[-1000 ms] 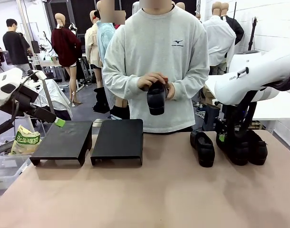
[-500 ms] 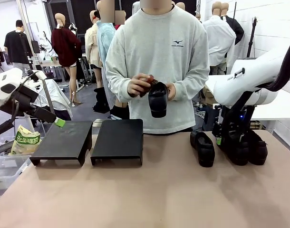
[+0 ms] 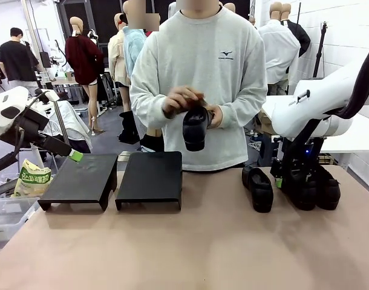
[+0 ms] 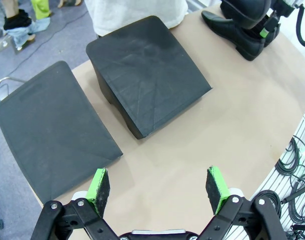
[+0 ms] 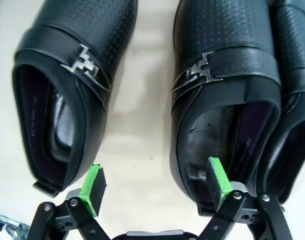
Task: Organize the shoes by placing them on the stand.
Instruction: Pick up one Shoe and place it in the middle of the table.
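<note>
**Q:** Jaws open or closed rn?
**A:** Both spread wide. Right gripper (image 5: 155, 182) has one pad (image 5: 218, 184) inside the middle shoe (image 5: 227, 45), another shoe (image 5: 77, 60) beside its other pad. Left gripper (image 4: 159, 187) hovers above the stands (image 4: 147, 75).

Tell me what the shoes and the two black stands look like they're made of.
The shoes: probably black leather or a look-alike; pinhole-textured toes, smooth glossy straps, each with a silvery, seemingly metal buckle. The stands: matte black, perhaps foam or rubbery plastic; dull surface with faint scratch lines, so uncertain.

Two stands (image 3: 149, 172) left, three shoes (image 3: 258, 188) right.
</note>
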You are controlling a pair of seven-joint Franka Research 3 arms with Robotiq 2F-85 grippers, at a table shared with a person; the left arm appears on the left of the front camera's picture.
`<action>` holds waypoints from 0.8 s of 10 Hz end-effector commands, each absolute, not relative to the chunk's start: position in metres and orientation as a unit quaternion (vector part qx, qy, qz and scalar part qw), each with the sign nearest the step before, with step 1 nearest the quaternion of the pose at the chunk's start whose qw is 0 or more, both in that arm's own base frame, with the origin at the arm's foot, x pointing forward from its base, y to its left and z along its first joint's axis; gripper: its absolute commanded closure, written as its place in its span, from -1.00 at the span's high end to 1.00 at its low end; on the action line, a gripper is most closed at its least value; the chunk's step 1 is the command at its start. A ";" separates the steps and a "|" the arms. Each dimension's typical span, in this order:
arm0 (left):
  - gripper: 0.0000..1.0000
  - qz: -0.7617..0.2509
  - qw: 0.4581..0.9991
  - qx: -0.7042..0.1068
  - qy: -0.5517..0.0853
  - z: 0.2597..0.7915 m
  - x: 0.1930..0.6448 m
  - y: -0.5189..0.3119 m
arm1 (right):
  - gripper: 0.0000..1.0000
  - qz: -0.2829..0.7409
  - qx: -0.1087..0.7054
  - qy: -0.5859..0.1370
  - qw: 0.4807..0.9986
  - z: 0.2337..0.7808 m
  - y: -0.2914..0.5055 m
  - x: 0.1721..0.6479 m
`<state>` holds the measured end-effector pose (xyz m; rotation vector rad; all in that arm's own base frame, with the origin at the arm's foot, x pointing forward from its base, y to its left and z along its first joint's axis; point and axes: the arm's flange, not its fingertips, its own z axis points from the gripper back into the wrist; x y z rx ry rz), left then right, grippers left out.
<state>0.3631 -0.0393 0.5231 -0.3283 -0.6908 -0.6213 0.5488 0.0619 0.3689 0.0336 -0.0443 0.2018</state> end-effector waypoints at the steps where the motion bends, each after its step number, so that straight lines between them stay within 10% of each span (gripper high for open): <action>1: 1.00 -0.297 0.880 -0.164 -0.334 0.522 0.364 -0.038 | 1.00 0.077 0.009 -0.012 0.997 0.357 0.060 0.564; 4: 1.00 -0.297 0.880 -0.164 -0.334 0.522 0.364 -0.038 | 1.00 0.076 0.005 -0.007 0.997 0.346 0.060 0.566; 8: 1.00 -0.297 0.880 -0.164 -0.334 0.522 0.364 -0.038 | -0.27 0.058 -0.016 -0.001 0.998 0.339 0.057 0.573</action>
